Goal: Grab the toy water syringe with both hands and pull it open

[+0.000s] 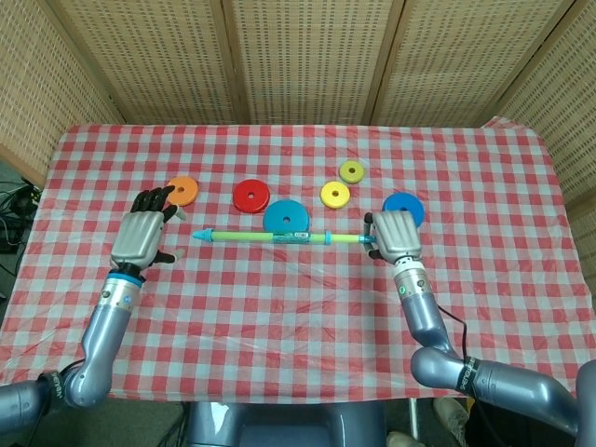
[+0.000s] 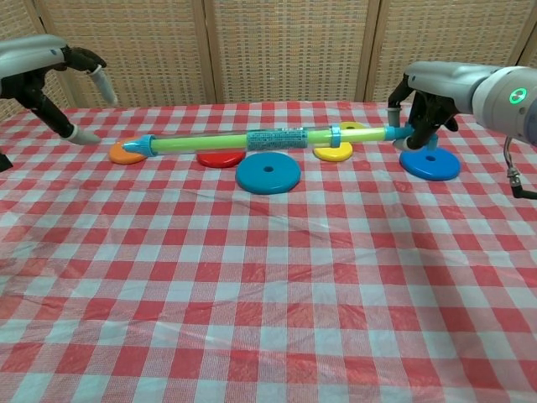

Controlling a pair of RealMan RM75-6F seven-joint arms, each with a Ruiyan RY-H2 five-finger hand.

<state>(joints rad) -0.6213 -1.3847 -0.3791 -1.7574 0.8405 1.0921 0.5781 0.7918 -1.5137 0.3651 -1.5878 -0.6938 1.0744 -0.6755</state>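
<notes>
The toy water syringe (image 1: 279,238) (image 2: 277,139) is a long green tube with blue ends, held level above the table. My right hand (image 1: 395,235) (image 2: 426,101) grips its handle end at the right. Its blue tip (image 2: 141,148) points left. My left hand (image 1: 142,237) (image 2: 46,75) hovers open just left of that tip, fingers spread, apart from the syringe.
Flat discs lie on the red checked cloth (image 1: 298,317): orange (image 1: 182,191), red (image 1: 250,196), large blue (image 1: 286,216) under the syringe, two yellow (image 1: 335,195) (image 1: 351,171), and blue (image 1: 403,207) by my right hand. Wicker screens stand behind.
</notes>
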